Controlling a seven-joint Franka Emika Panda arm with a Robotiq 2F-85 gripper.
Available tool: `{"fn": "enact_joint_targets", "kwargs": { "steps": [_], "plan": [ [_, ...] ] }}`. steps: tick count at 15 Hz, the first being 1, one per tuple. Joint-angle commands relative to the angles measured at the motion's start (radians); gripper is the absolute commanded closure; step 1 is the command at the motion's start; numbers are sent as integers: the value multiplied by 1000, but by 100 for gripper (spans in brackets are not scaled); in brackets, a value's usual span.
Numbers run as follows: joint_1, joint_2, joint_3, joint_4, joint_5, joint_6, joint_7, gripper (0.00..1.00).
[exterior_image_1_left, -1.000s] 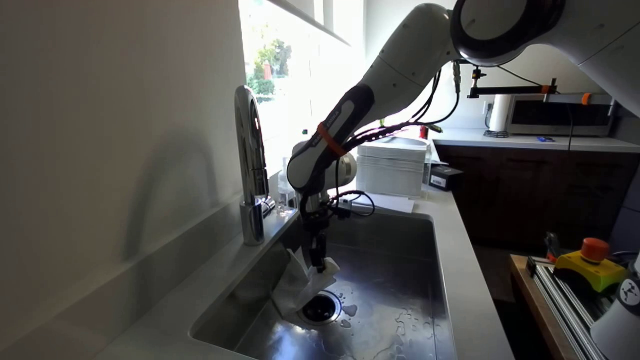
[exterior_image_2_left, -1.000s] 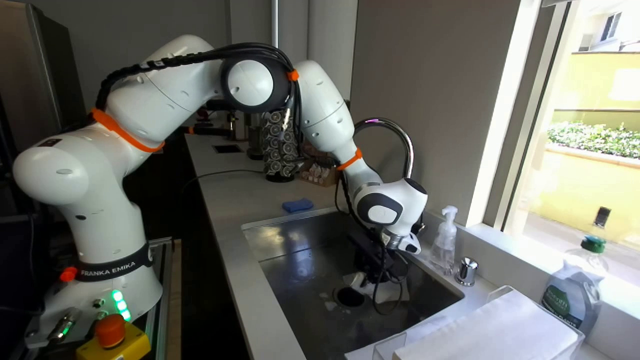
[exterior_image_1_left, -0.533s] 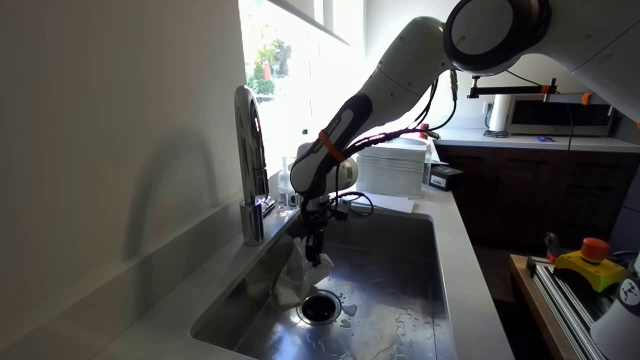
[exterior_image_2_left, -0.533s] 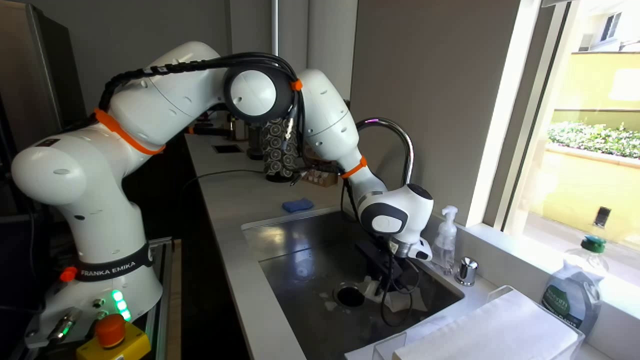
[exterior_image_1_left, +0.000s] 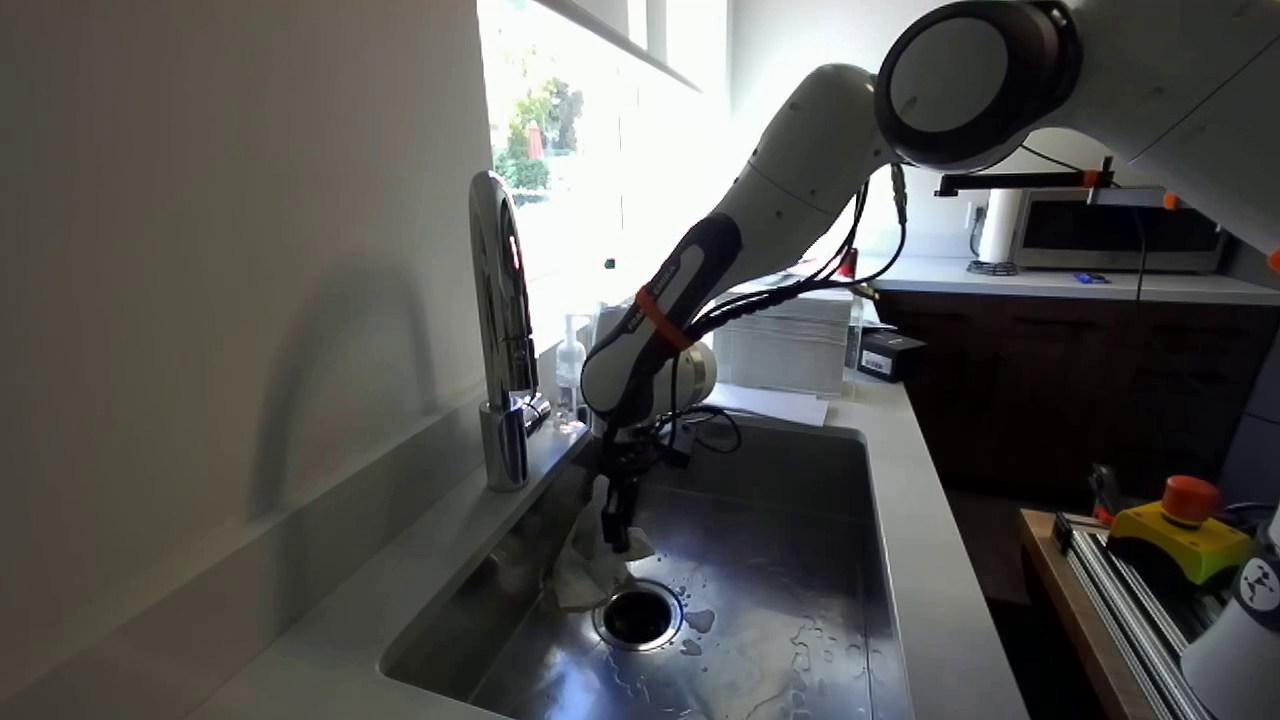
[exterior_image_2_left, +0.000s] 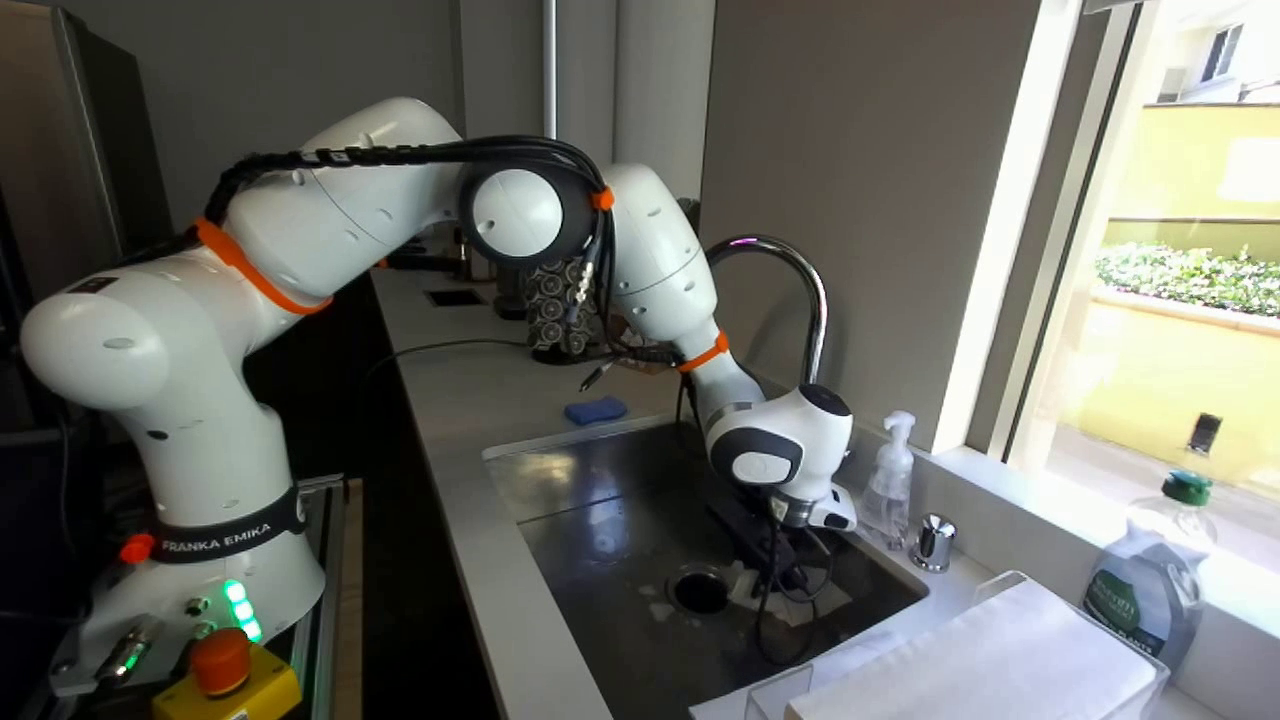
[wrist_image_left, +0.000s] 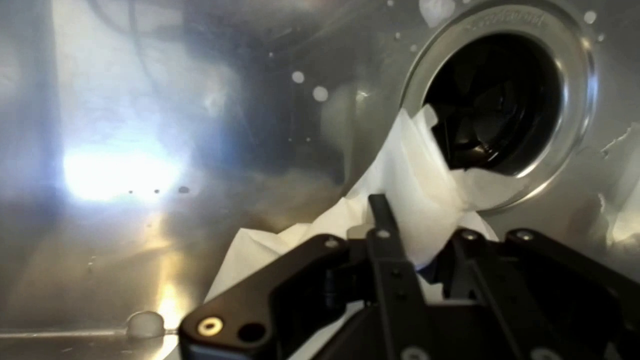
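A crumpled white paper towel (wrist_image_left: 425, 200) is pinched between the black fingers of my gripper (wrist_image_left: 422, 235). One finger (wrist_image_left: 384, 215) shows against the towel; the tip on the opposite side is hidden behind its folds. In the wrist view the towel overlaps the near rim of the drain (wrist_image_left: 420, 75), and I cannot tell whether it touches it. Low inside the steel sink (exterior_image_1_left: 760, 570), the gripper (exterior_image_1_left: 616, 540) points down beside the faucet-side wall, with the towel (exterior_image_1_left: 582, 575) draped toward the bottom. In an exterior view the hand and cables hide most of the towel (exterior_image_2_left: 745, 585).
A chrome faucet (exterior_image_1_left: 505, 330) rises behind the sink edge. Along the window side stand a soap pump (exterior_image_2_left: 890, 480), a chrome cap (exterior_image_2_left: 934, 543) and a detergent bottle (exterior_image_2_left: 1145, 580). A stack of white paper (exterior_image_1_left: 785, 340) and a blue sponge (exterior_image_2_left: 595, 410) lie on the counter. Water drops dot the sink bottom.
My gripper has shifted toward the faucet-side wall, moving down a little, carrying the towel slightly away from the drain. The arm's elbow has sunk lower. The grip stayed shut.
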Motion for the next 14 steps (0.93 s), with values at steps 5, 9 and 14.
{"fn": "enact_joint_targets", "kwargs": {
  "steps": [5,9,14],
  "plan": [
    [-10,56,96,9,-9,149,-4,98],
    [-26,62,153,0,-4,192,-17,98],
    [-39,78,185,-10,-14,254,-35,98]
  ]
}}
